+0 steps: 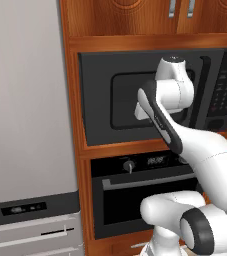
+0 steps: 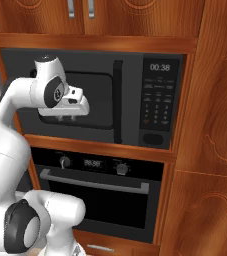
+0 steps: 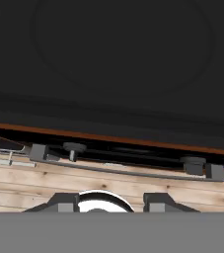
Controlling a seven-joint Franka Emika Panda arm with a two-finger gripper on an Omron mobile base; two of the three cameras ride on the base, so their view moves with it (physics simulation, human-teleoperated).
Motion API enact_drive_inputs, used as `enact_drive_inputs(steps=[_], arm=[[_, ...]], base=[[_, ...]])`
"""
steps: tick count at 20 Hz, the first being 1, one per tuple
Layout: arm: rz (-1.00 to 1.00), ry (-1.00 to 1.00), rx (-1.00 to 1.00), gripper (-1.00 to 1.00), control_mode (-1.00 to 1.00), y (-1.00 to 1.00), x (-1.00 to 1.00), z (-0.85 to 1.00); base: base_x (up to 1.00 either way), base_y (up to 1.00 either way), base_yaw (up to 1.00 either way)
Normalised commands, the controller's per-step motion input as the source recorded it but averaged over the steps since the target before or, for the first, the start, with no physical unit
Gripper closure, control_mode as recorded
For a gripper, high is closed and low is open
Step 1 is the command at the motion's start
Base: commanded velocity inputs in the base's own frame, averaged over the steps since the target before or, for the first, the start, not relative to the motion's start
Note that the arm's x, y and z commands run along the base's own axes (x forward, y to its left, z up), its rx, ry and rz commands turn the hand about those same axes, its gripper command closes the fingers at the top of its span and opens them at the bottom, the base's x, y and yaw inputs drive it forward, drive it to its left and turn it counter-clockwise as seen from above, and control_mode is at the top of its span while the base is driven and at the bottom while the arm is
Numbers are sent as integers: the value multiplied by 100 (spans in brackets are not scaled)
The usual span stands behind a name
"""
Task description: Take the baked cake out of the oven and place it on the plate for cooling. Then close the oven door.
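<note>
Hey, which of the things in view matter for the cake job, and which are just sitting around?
For the job:
- oven
- oven door, shut, with its silver bar handle
- gripper, jaws apart, holding nothing

Just around:
- microwave
- fridge
- upper cabinets
</note>
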Motion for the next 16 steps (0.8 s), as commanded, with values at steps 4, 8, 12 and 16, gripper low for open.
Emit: enact_drive_inputs(steps=[4,8,12,16], arm=[[0,0,0,-100,-100,0,-8,0],[0,-10,0,-100,-100,-5,-37,0],[0,-18,2,-100,-100,-11,-50,0],[0,-17,1,-100,-100,-12,-50,0]], base=[[0,0,0],[0,0,0],[0,0,0],[0,0,0]])
